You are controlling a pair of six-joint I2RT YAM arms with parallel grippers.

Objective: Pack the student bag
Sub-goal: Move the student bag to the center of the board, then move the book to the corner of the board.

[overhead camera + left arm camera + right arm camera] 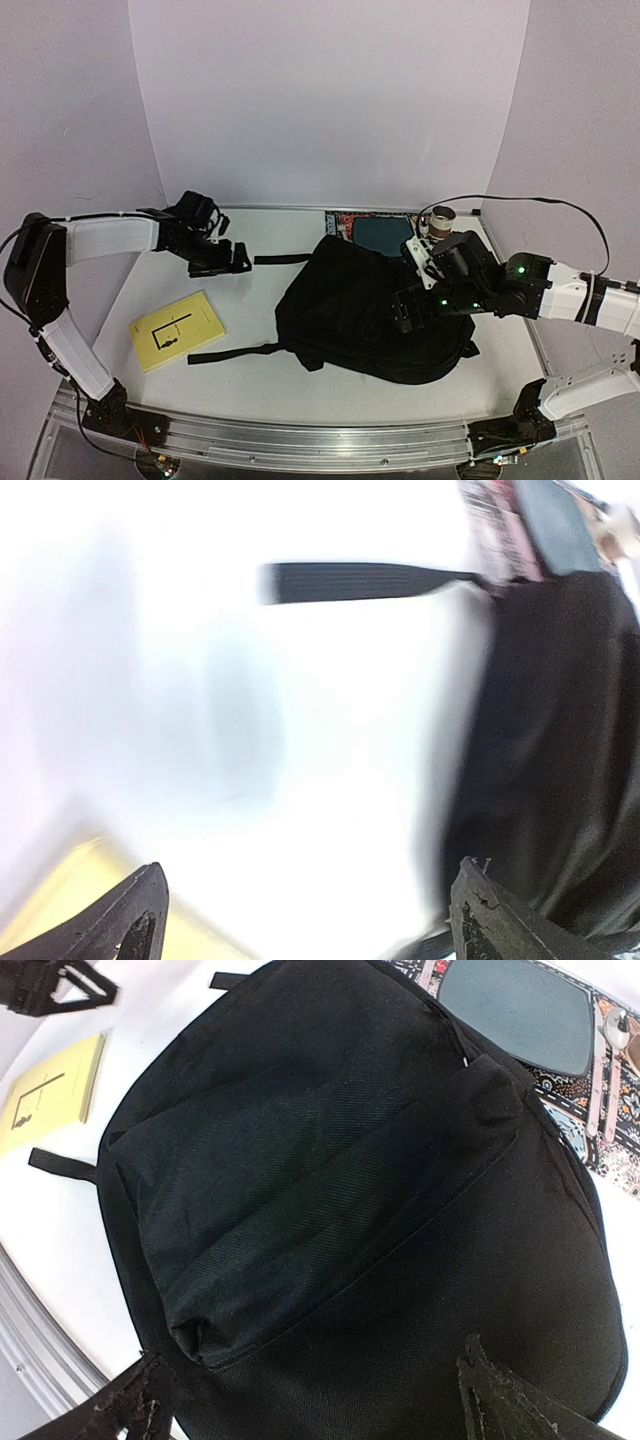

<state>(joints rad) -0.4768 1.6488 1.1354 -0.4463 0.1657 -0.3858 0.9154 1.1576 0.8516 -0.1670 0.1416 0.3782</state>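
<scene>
Black soft fabric backpack (pixel 370 310) lay mid-right on the white worktop (pixel 270 385), straps trailing left. Right gripper (pixel 408 308) sat over its right side, jaws spread, holding nothing. Left gripper (pixel 228 262) was spread too, above bare worktop left of the bag. Thin yellow book (pixel 178 330) lay near-left; patterned teal-centred placemat (pixel 372 232) lay behind the bag.

There is one black backpack (pixel 370 310) with two loose straps (pixel 280 259). There is one yellow book (pixel 178 330) and one patterned placemat (pixel 375 232). There is one small round tin (pixel 440 220). There are two claws, the left claw (pixel 235 262) and the right claw (pixel 406 311).
</scene>
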